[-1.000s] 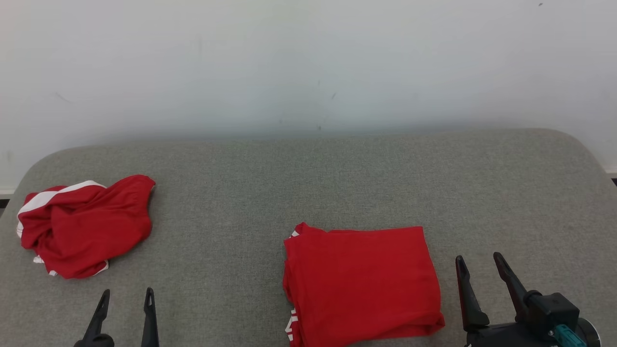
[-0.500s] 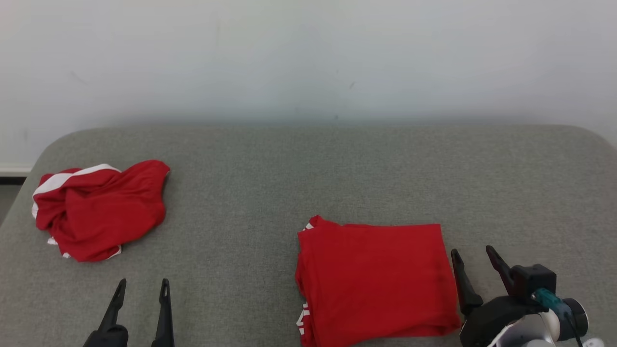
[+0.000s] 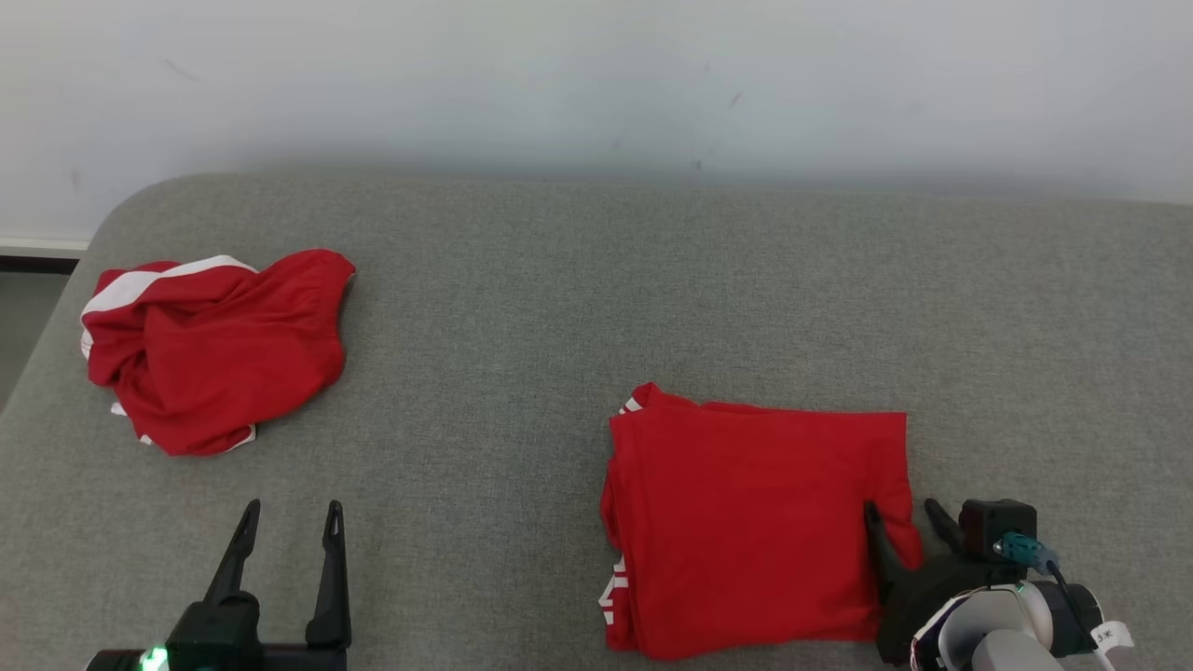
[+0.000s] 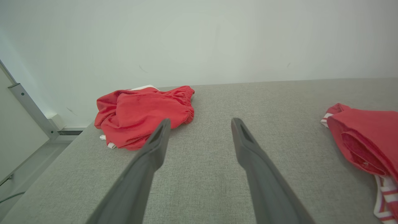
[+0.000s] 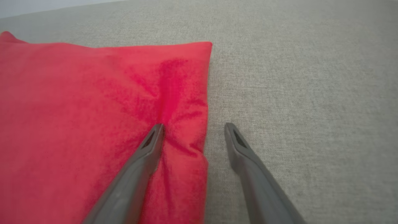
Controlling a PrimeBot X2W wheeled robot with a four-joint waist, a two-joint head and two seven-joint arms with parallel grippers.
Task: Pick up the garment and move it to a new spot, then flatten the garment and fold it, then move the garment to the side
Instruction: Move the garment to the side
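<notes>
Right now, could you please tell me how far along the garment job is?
Done: the folded red garment lies as a neat rectangle on the grey cushion. In hand: the open right gripper straddles its right edge, one finger denting the cloth. Still to do: grip it and move it aside.

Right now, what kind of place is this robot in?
Probably an indoor room for folding clothes: a grey padded surface against a plain white wall, holding a folded red garment and a crumpled red garment.
</notes>
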